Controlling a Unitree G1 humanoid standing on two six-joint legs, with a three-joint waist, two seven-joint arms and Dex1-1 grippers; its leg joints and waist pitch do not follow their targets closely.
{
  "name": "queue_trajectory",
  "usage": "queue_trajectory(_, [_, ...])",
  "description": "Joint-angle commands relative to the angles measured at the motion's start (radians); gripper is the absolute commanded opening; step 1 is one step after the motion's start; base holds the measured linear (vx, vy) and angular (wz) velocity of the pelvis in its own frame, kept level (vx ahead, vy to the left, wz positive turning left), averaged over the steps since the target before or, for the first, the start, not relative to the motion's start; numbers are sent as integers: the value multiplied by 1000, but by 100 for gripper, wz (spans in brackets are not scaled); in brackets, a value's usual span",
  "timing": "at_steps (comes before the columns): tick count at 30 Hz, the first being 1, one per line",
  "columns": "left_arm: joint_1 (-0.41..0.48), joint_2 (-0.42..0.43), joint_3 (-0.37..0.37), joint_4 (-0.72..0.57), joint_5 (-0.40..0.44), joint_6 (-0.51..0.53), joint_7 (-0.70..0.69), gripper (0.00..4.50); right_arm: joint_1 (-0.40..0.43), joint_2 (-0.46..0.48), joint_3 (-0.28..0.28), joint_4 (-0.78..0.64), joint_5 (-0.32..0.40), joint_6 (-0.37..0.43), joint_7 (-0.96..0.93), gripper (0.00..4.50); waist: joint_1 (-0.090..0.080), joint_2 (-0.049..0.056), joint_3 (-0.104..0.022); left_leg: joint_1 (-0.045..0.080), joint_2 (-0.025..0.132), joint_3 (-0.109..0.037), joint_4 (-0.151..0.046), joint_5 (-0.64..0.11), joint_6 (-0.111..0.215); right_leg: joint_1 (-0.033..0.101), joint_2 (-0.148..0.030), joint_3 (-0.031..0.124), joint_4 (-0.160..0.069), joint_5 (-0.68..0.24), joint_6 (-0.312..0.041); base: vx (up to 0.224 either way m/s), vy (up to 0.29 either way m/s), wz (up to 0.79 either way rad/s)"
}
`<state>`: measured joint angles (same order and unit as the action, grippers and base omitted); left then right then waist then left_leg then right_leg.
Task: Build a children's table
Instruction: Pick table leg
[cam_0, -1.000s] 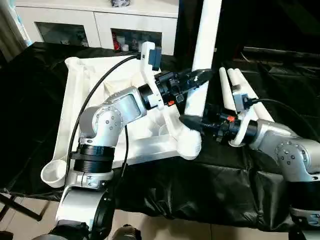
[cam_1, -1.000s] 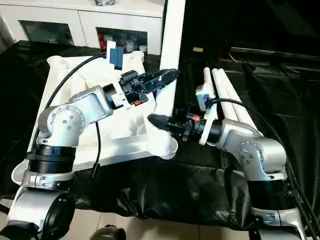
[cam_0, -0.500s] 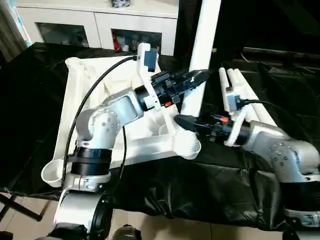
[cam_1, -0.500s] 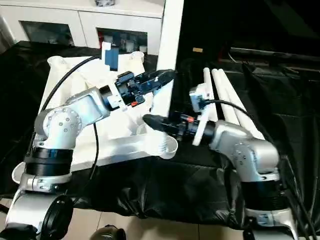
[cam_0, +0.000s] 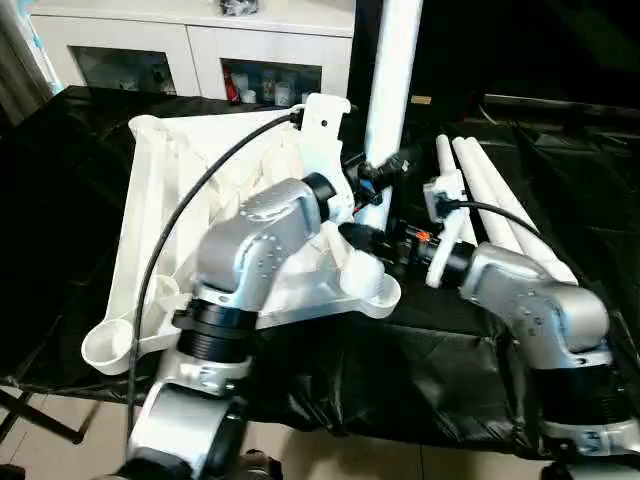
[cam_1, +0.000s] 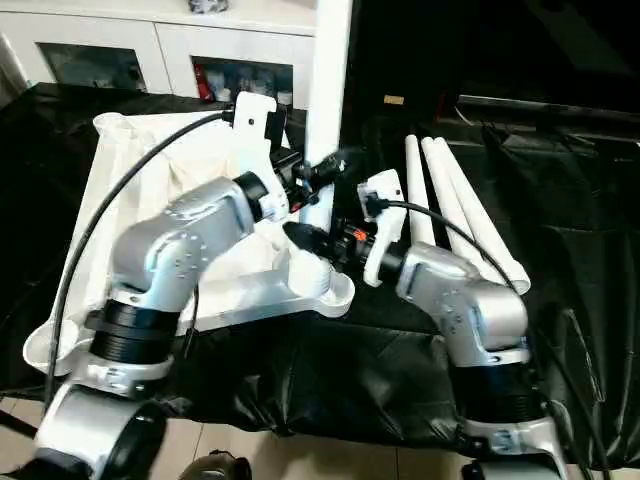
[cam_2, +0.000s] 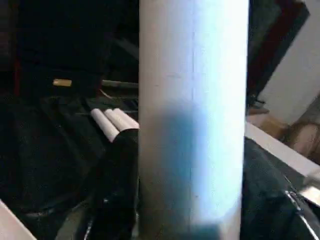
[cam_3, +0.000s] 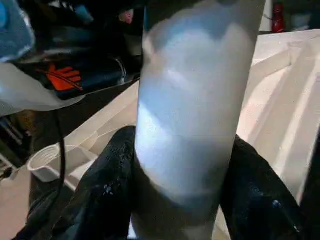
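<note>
I see the white table top (cam_0: 150, 220) lying underside-up on the black-covered work table (cam_0: 60, 180), with one table leg (cam_0: 392, 70) standing upright in the corner socket (cam_0: 372, 290) nearest me. My left gripper (cam_0: 385, 172) is clamped around that leg above the socket, and my right gripper (cam_0: 362, 237) pinches the same leg lower down, just over the socket. Three spare legs (cam_0: 475, 190) lie side by side on the cloth right of the standing leg.

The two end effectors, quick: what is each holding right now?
Left end effector: closed on the upright leg.
Right end effector: closed on the same leg, lower down.
</note>
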<state>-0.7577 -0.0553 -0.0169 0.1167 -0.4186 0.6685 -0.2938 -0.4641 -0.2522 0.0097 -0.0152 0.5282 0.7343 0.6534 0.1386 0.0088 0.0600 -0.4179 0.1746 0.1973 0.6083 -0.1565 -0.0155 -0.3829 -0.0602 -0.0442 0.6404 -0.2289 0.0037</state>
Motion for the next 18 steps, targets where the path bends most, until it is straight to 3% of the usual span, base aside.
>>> queue_trajectory(1, [-10,-2,22,5,4,-11,18,212,-11,5,1,-30,-3,-16,-3,190,-7,2,-79,41,60,-36,-66,-137,-24,38,-87,43,-76,16,-195,0,0,0])
queue_trajectory(4, [5,-12,16,-17,-17,-2,-1,203,-9,7,5,-38,-9,-16,-8,190,-5,0,-78,42,61,-36,-66,-140,-21,38,-88,44,-77,11,-196,0,0,0])
queue_trajectory(5, [9,-11,14,-21,-29,0,-19,190,-9,9,1,-38,2,-8,-3,246,-5,1,-78,43,61,-36,-66,-142,-22,37,-87,43,-77,8,-195,0,0,0])
queue_trajectory(6, [11,-10,13,-24,-39,2,-32,189,-8,9,-2,-37,12,-3,3,260,-5,-3,-78,41,60,-36,-67,-142,-21,38,-87,44,-77,6,-194,0,0,0])
queue_trajectory(11, [17,27,14,-43,-131,56,-181,186,10,-56,5,-37,54,17,115,295,0,-2,-77,43,60,-34,-66,-149,-18,37,-89,43,-77,-22,-194,0,0,0])
queue_trajectory(15, [16,72,9,-49,-197,107,-305,186,26,-115,18,-37,81,37,235,305,0,-4,-76,40,58,-34,-65,-140,-6,39,-88,43,-76,-11,-202,0,0,0])
queue_trajectory(16, [16,97,-4,-55,-218,123,-365,186,32,-148,26,-32,94,48,292,305,1,-8,-76,41,57,-32,-64,-142,-2,41,-89,43,-78,-17,-203,0,0,0])
queue_trajectory(18, [16,102,-7,-57,-224,128,-382,186,33,-158,29,-30,95,50,306,308,2,-5,-75,40,60,-32,-65,-138,3,39,-89,44,-78,-27,-202,0,0,0])
